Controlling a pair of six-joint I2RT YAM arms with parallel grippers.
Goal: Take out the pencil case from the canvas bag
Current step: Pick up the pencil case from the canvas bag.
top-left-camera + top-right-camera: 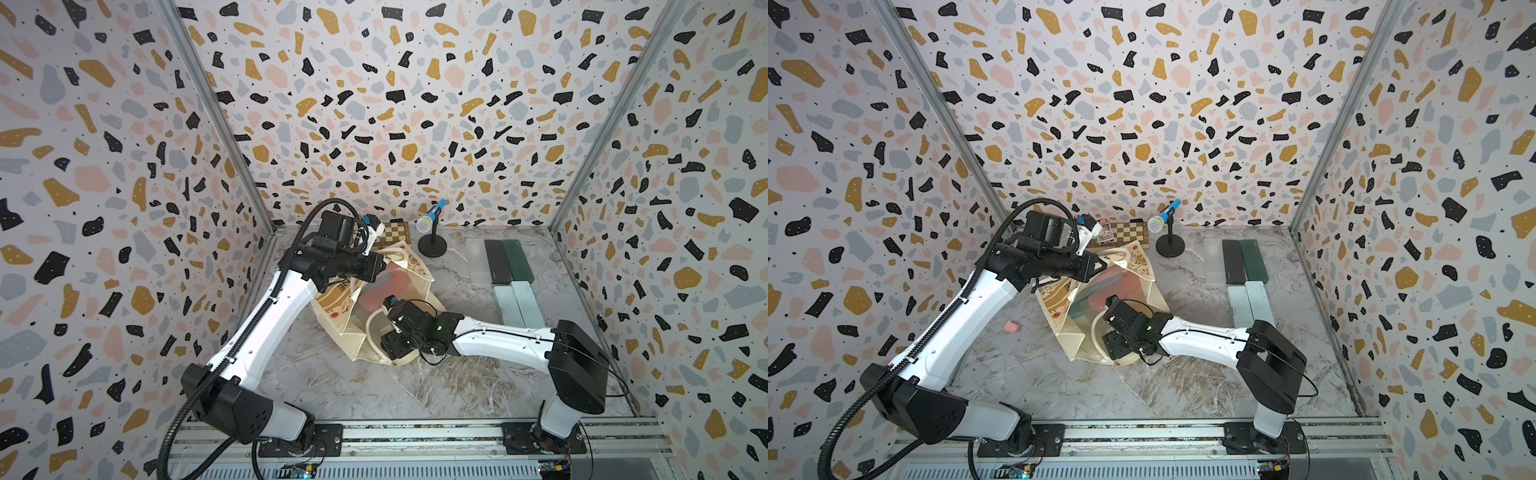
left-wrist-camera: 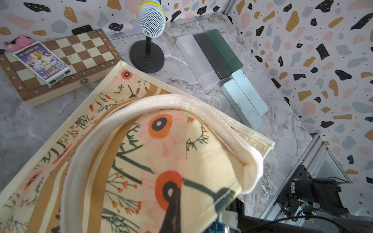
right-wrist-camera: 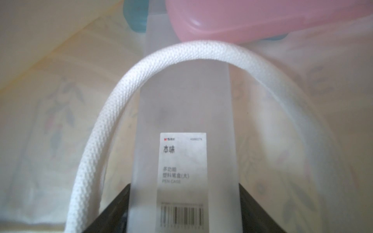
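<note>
R claw (image 3: 183,186) cut off; pencil case (image 3: 181,96) blurry.

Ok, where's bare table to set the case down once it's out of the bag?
Widest bare marble: the front strip between the canvas bag and the base rail. A narrower lane runs between bag and the laid-out pencil cases. Crowded: the back edge, with chessboard and microphone stand. The right gripper grips a frosted pencil case inside the bag.

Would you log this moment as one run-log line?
left gripper: shut on cream floral canvas bag | right gripper: shut on frosted plastic pencil case inside bag | stage: case not yet out
</note>
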